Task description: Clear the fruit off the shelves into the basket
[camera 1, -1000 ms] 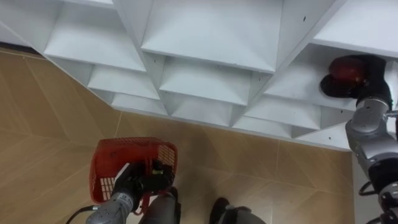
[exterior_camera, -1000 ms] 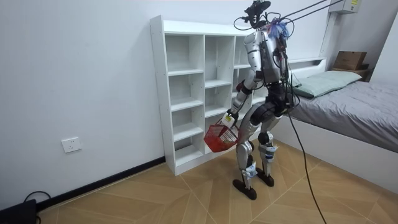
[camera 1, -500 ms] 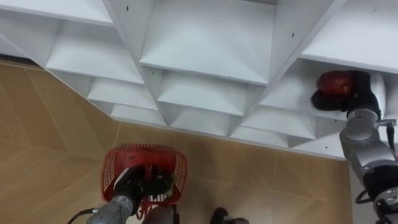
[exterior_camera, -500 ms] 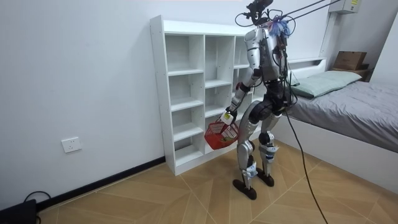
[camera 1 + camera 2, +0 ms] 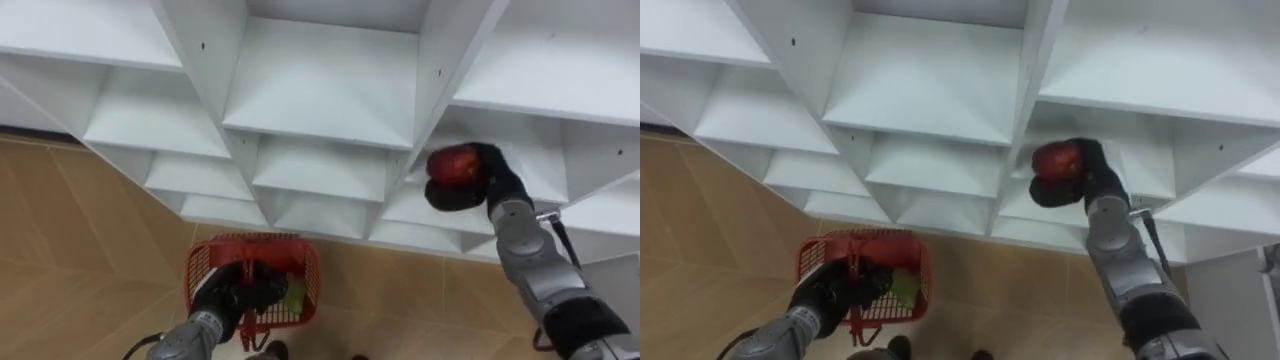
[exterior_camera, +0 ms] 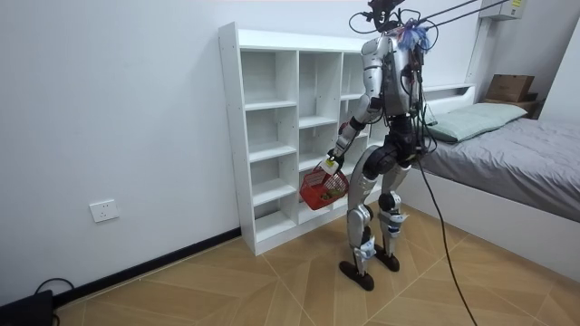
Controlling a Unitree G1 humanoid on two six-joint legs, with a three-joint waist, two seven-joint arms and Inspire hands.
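I stand in front of a white closet (image 5: 320, 90) of open shelf compartments (image 6: 272, 136). My right hand (image 5: 478, 180) is shut on a red apple (image 5: 453, 163), just in front of a shelf in the right column. Down at the lower left my left hand (image 5: 232, 293) is shut on the handle of a red mesh basket (image 5: 252, 277), which hangs above the wooden floor. Something green (image 5: 293, 293) lies inside the basket. The room view shows the basket (image 6: 323, 187) held at hip height next to the closet.
Most compartments in view hold nothing. Wooden floor (image 5: 80, 240) lies below the closet. In the room view a bed (image 6: 507, 154) stands to the room view's right, behind me, and a wall socket (image 6: 106, 211) sits low on the wall.
My right hand with the apple has moved left, out of the right-hand compartment. The left hand has lifted the basket higher and nearer the closet. The camera has shifted too.
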